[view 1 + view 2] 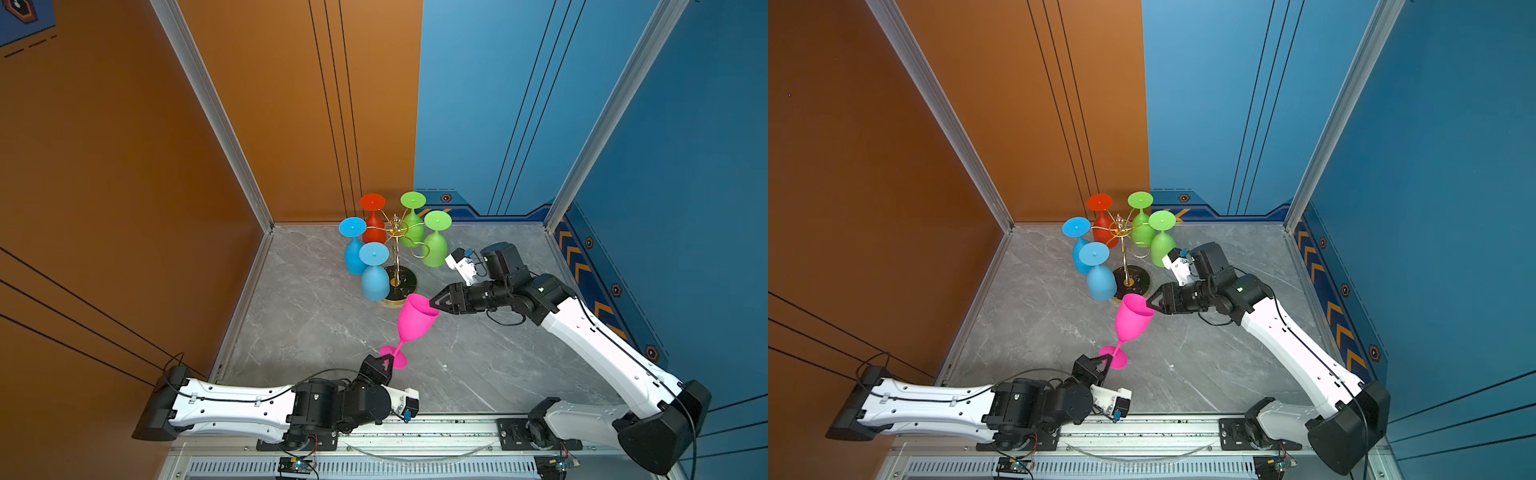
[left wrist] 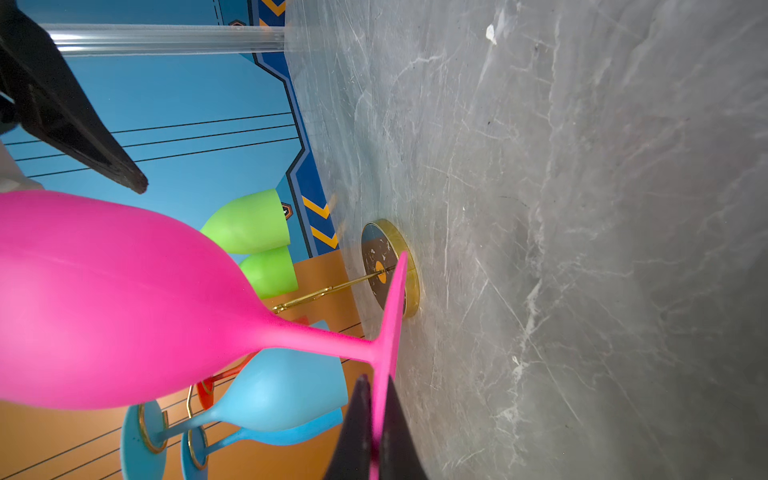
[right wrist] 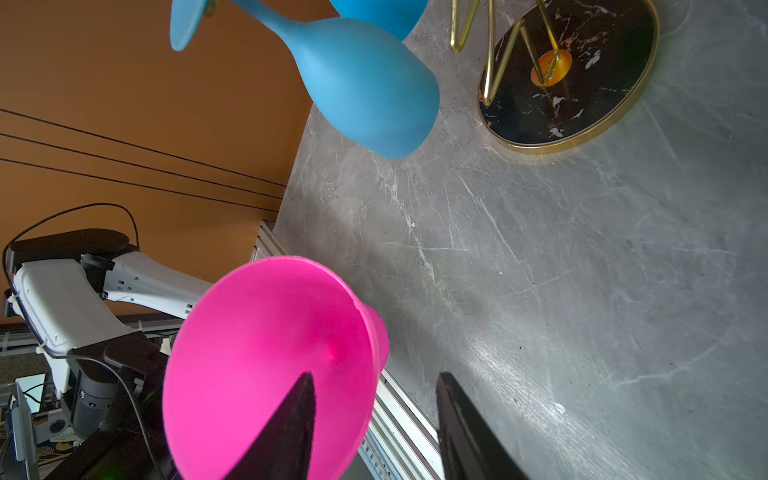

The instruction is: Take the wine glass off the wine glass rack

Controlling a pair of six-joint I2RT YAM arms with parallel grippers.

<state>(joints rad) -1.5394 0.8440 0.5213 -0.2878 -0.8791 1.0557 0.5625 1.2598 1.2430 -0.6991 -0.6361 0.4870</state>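
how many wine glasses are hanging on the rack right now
5 on the wine glass rack: red glass and rear green glass at the back, front green glass at right, rear blue glass and front blue glass at left. The pink wine glass is off it.

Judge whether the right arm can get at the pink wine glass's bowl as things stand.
Probably yes: the right gripper straddles the rim of the pink wine glass, one jaw inside the bowl and the other outside, with nothing else in between.
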